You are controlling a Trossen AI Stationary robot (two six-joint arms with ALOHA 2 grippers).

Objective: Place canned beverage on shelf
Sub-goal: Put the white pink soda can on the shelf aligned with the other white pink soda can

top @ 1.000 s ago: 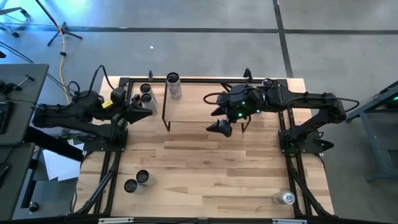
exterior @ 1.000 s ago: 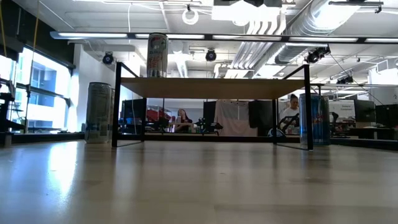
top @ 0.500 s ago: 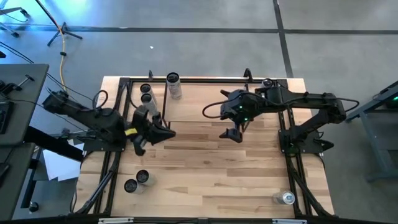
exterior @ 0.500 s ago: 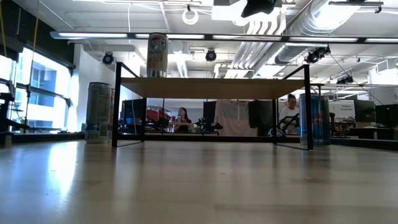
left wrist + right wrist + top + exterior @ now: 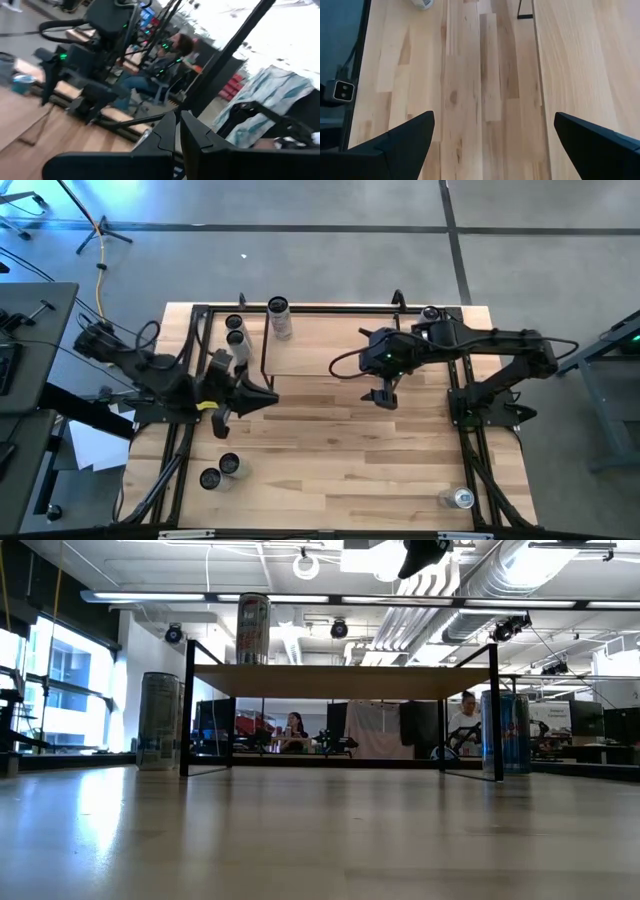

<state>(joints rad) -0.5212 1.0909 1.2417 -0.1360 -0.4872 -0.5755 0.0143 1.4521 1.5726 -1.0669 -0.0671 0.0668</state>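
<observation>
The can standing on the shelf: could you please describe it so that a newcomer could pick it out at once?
Start at the shelf, the low wood-topped rack on thin black legs at the table's far edge. One tall can stands on its top at the left end. It alone is raised; the other cans stand on the table.

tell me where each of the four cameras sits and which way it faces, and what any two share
High view: overhead, straight down on table, both arms, shelf.
Low view: table-top height, level under the shelf into the room; an arm part at top.
Left wrist view: past shut left gripper toward the room.
Right wrist view: down on tabletop, open right gripper.
Shared: can on shelf.
</observation>
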